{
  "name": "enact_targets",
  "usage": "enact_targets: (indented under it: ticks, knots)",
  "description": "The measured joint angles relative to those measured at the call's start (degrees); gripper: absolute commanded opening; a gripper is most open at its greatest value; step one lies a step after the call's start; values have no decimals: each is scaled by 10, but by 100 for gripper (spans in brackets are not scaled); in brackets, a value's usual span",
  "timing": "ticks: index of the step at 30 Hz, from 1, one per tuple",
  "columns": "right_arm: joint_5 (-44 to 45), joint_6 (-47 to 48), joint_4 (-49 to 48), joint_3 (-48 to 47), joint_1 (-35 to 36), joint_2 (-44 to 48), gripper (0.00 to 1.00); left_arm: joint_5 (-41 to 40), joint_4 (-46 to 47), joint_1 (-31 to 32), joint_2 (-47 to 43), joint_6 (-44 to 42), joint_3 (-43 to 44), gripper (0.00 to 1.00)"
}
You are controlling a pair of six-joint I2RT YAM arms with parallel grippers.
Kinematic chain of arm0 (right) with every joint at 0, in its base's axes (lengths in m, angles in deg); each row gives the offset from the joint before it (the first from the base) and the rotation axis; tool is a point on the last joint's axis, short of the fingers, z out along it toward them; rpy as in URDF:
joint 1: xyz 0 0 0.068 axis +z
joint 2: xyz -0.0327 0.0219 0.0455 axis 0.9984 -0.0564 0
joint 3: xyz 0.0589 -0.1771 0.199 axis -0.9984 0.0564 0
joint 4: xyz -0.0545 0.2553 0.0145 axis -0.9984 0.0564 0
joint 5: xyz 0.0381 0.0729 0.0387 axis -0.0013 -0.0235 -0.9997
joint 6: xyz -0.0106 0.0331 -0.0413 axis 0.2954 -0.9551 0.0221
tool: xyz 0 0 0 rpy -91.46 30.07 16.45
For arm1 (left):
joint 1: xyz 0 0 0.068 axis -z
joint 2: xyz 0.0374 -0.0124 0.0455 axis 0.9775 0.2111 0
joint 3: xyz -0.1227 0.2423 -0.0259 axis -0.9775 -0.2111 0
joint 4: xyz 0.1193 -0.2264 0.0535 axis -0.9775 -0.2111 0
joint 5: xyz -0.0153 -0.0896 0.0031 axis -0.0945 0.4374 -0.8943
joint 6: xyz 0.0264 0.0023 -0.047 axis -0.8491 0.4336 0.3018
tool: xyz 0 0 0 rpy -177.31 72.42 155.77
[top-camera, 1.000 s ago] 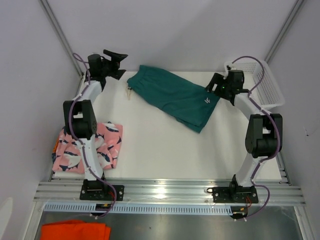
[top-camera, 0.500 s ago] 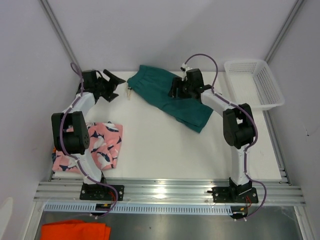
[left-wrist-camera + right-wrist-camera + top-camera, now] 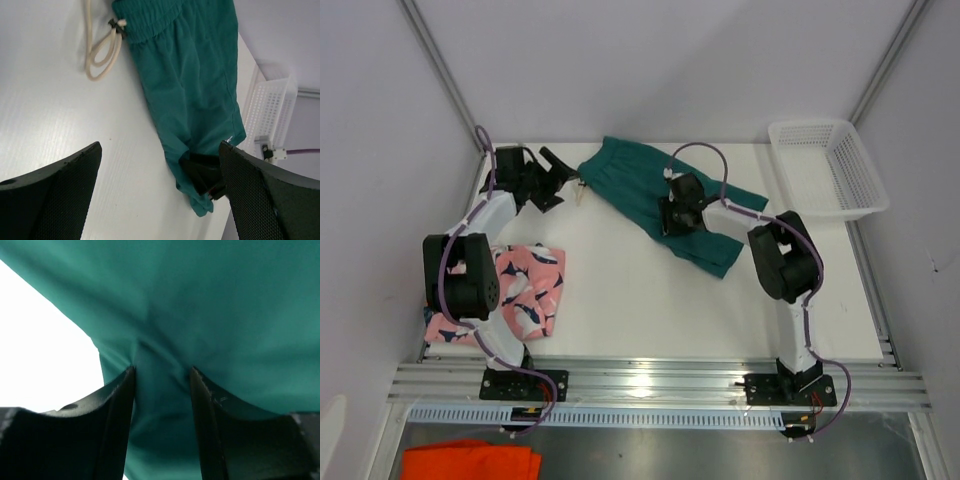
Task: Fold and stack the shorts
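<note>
Teal shorts (image 3: 630, 175): laid flat on the worktop (image 3: 640, 300) at 12 o'clock.
Right end effector (image 3: 162, 375): closing on a raised pleat at the shorts' 5 o'clock edge.
Left end effector (image 3: 159, 150): spread wide, empty, at 10 o'clock beside the drawstring (image 3: 100, 50).
Technique: both fabric layers should be caught before lifting, and the waistband should be pinned so the fold lands square.

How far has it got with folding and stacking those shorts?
Done: the pink shark shorts look folded at the table's left edge. In hand: the right claw presses on the teal shorts, fabric bunching between its fingers; the left claw hangs open beside them. Left: folding the teal pair and stacking it.
</note>
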Motion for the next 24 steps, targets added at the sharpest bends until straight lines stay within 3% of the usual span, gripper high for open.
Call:
enact_targets:
  ticks: [7,13,19,24]
  knots:
    - [78,1,14,169,74,122,45,-9,-8,30,-8,-24,-10,99]
    - [111,-5,53,284,105,223,50,-14,-17,53,-8,-47,-41,99]
    - [149,-9,134,304,68,273,55,-14,-18,69,-8,-57,-67,99]
    - [166,-11,162,282,36,276,57,-13,6,78,-35,-51,-141,99]
